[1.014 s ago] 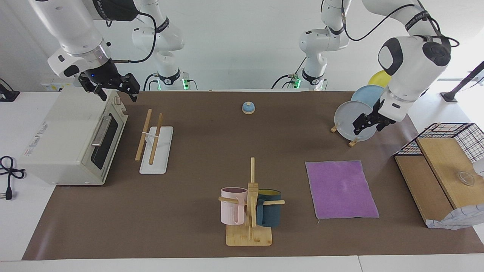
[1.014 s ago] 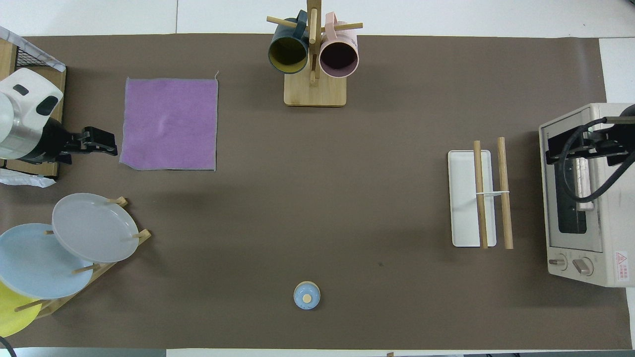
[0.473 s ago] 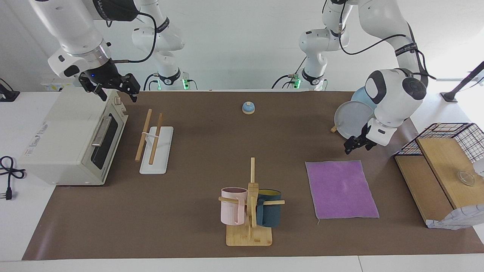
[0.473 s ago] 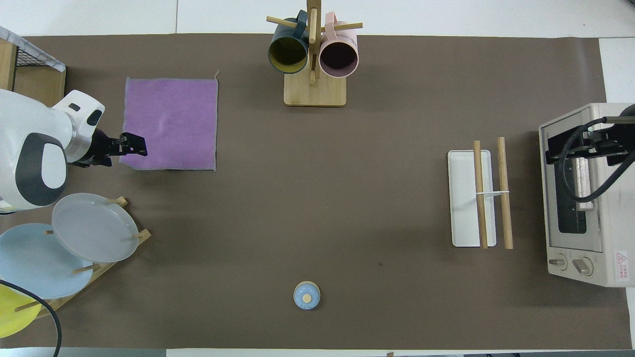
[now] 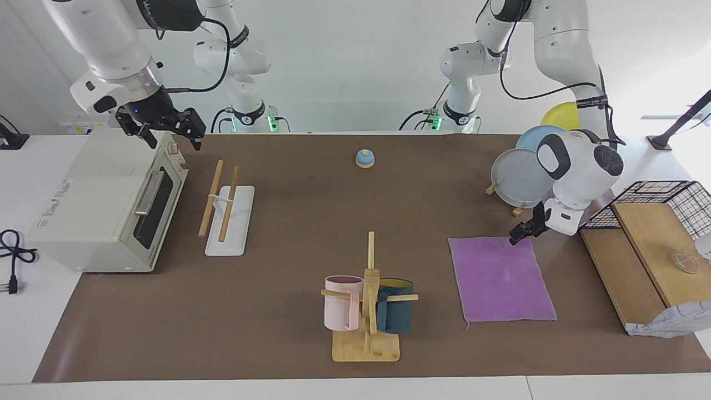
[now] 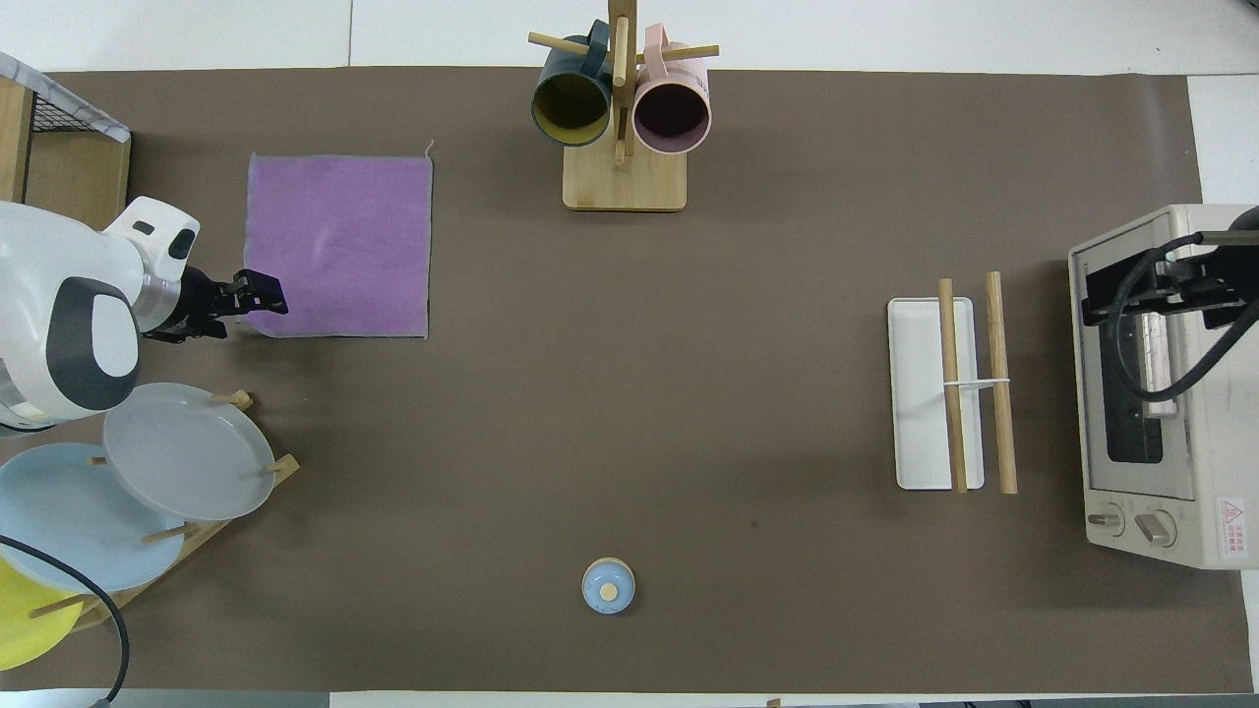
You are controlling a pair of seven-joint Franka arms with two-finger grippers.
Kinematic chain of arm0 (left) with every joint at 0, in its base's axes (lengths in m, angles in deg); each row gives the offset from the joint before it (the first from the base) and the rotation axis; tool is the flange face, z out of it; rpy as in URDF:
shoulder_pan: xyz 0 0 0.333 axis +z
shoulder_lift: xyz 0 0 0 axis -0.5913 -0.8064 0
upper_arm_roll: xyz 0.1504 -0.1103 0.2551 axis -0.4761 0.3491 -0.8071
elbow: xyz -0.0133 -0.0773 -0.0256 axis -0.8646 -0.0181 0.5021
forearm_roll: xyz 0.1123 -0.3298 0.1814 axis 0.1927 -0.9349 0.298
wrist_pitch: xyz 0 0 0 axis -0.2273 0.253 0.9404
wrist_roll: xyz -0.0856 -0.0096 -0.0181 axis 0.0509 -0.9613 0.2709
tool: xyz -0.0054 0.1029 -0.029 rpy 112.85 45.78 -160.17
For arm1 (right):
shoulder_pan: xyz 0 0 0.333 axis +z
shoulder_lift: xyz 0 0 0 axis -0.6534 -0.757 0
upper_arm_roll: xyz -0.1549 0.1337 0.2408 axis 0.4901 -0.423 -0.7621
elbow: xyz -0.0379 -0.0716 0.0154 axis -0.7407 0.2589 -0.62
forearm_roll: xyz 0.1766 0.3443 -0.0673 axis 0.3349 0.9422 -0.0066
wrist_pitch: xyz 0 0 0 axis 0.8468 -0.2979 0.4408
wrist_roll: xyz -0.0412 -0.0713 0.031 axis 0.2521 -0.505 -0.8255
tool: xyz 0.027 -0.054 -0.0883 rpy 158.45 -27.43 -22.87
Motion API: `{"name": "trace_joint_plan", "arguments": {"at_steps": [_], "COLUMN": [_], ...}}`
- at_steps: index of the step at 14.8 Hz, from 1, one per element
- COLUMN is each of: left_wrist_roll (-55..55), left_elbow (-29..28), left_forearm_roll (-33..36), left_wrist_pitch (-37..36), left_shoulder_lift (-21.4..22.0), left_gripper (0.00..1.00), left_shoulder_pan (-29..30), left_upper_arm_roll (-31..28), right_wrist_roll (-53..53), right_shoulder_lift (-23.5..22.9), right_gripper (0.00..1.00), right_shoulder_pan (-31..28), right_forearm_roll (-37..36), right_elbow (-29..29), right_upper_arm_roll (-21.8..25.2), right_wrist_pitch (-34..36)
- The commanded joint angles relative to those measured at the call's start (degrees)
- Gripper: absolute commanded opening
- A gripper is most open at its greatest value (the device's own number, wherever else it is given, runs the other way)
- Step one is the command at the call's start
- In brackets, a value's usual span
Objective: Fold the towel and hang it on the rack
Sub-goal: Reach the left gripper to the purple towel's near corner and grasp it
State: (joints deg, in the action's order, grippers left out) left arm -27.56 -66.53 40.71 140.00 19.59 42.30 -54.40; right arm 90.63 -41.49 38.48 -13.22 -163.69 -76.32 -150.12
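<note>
Now the left pincer [image 5: 517, 235], grip unreadable, hangs at the towel's [image 5: 500, 278] robot-side corner.

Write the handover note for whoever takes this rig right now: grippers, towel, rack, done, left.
Left gripper: low at the towel's corner nearest the robots, toward the left arm's end; no grasp visible.
Right gripper: waits over the toaster oven, fingers open, empty.
Towel: flat, unfolded, purple face up.
Rack: bare, beside the oven.
Done: nothing yet.
Left: grasp, fold, carry to the rack, hang.
</note>
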Motion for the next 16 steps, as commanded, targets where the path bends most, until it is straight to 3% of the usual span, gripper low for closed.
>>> {"name": "trace_joint_plan", "arguments": {"at_steps": [1,5,9,10,13,14,16], "left_wrist_roll": [0.5,0.5,0.6,0.5,0.5,0.4,0.3], "left_elbow": [-0.9,-0.7,-1.0,-1.3,-1.3,-1.3,-1.3], "left_forearm_roll": [-1.0,-2.9,-2.9,-2.9,-2.9,-2.9,-2.9], "left_wrist_pitch": [1.7,1.3,1.3,1.4,1.3,1.2,1.2], "left_shoulder_lift": [0.1,-0.1,0.0,0.0,0.0,0.1,0.1], "left_gripper": [0.8,0.53,0.49,0.42,0.07,0.0,0.0], "left_shoulder_pan": [0.5,1.4,1.5,1.6,1.6,1.6,1.6], "left_upper_arm_roll": [0.0,0.0,0.0,0.0,0.0,0.0,0.0], "right_wrist_roll": [-1.5,-1.5,-1.5,-1.5,-1.5,-1.5,-1.5], "right_shoulder_lift": [0.9,0.9,0.9,0.9,0.9,0.9,0.9], "right_gripper": [1.0,1.0,1.0,1.0,1.0,1.0,1.0], "right_shoulder_pan": [-0.5,-0.5,-0.5,-0.5,-0.5,-0.5,-0.5], "right_forearm_roll": [1.1,1.1,1.1,1.1,1.1,1.1,1.1], "right_elbow": [-0.6,-0.6,-0.6,-0.6,-0.6,-0.6,-0.5], "right_upper_arm_roll": [-0.1,-0.1,-0.1,-0.1,-0.1,-0.1,-0.1], "right_wrist_pitch": [0.6,0.6,0.6,0.6,0.6,0.6,0.6]}}
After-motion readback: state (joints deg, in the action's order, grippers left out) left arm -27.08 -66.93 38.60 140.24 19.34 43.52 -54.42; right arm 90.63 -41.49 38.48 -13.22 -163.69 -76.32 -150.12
